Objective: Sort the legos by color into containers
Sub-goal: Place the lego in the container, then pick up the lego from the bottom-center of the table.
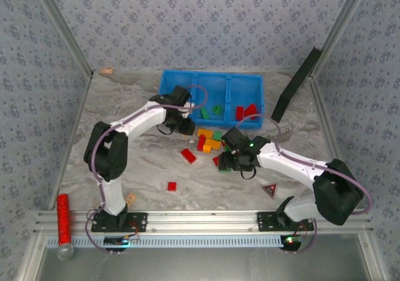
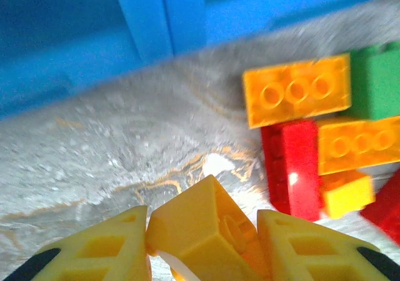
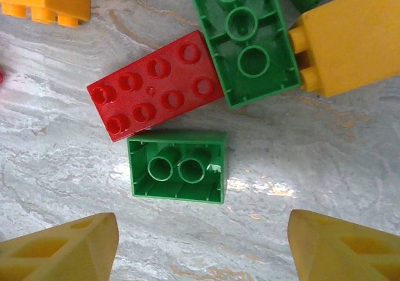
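**SORTING STATION: LEFT FINGERS LOADED, RIGHT FINGERS WIDE OVER A GREEN BRICK**

**Left fingers** [image 2: 94, 256]: Narrow, clamped on a yellow brick [image 2: 206, 228] that sits tilted between the tips, clear of the tabletop [image 2: 94, 150]. Ahead of the tips and off to one side lies a pile [image 2: 325, 137] of orange, red and green legos pressed against one another. Straight ahead stands the near wall of the blue tray [image 2: 162, 19].

**Right fingers** [image 3: 59, 250]: Wide apart, gripping nothing. A green brick [image 3: 178, 167], hollow side up, lies flat just ahead of the gap, apart from both fingers. Just beyond it is a red brick [image 3: 156, 93], studs up. Against that lies a long green brick [image 3: 247, 40], hollow side up, with an orange brick [image 3: 350, 40] at its far side.

**Tray** [image 1: 181, 81]: It lies beyond both pairs of fingers. Green pieces [image 1: 211, 111] lie in the middle compartment, and red pieces [image 1: 245, 111] in the one on the right arm's side.

**Strays:** Two lone reds [image 1: 188, 155] [image 1: 171, 185] lie behind the fingers, toward the arm bases.

**Surface and room:** The tabletop is grey-white marble pattern with tan veins, glossy under the lights. The walls [image 1: 200, 19] are pale wallpaper with a small repeated floral motif. A metal rail [image 1: 206, 218] runs along the near edge.
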Tool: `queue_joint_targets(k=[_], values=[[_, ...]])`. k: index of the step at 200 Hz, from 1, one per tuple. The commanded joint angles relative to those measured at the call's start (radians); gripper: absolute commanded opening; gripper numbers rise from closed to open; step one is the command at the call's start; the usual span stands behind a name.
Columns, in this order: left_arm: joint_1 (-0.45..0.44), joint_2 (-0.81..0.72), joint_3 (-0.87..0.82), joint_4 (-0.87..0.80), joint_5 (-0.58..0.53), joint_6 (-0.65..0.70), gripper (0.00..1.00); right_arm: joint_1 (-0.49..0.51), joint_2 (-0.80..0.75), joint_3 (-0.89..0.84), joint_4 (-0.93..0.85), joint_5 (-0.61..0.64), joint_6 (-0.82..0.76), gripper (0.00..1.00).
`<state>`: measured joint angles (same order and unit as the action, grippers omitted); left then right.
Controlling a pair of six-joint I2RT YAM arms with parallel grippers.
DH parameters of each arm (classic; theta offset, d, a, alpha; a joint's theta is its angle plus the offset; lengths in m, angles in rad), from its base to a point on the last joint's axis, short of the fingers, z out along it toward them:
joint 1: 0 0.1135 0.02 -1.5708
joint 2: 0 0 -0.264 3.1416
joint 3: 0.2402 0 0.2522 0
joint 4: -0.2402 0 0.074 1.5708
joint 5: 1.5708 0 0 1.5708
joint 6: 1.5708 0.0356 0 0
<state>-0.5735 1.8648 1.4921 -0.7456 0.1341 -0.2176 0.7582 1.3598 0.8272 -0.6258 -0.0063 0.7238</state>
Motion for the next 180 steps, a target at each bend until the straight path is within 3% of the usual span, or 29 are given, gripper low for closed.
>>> queue_joint_targets(k=[1, 100, 141, 180], values=[[0.019, -0.043, 0.099, -0.05, 0.004, 0.038, 0.3, 0.016, 0.012, -0.008, 0.041, 0.005, 0.037, 0.77], [0.113, 0.11, 0.325, -0.004, -0.063, 0.037, 0.29, 0.047, 0.151, 0.011, 0.11, 0.011, -0.008, 0.78], [0.144, 0.232, 0.421, -0.027, -0.064, 0.047, 0.29, 0.05, 0.2, 0.025, 0.12, 0.02, -0.017, 0.73], [0.157, 0.303, 0.501, -0.052, -0.064, 0.046, 0.29, 0.053, 0.229, 0.052, 0.111, 0.014, -0.025, 0.59]])
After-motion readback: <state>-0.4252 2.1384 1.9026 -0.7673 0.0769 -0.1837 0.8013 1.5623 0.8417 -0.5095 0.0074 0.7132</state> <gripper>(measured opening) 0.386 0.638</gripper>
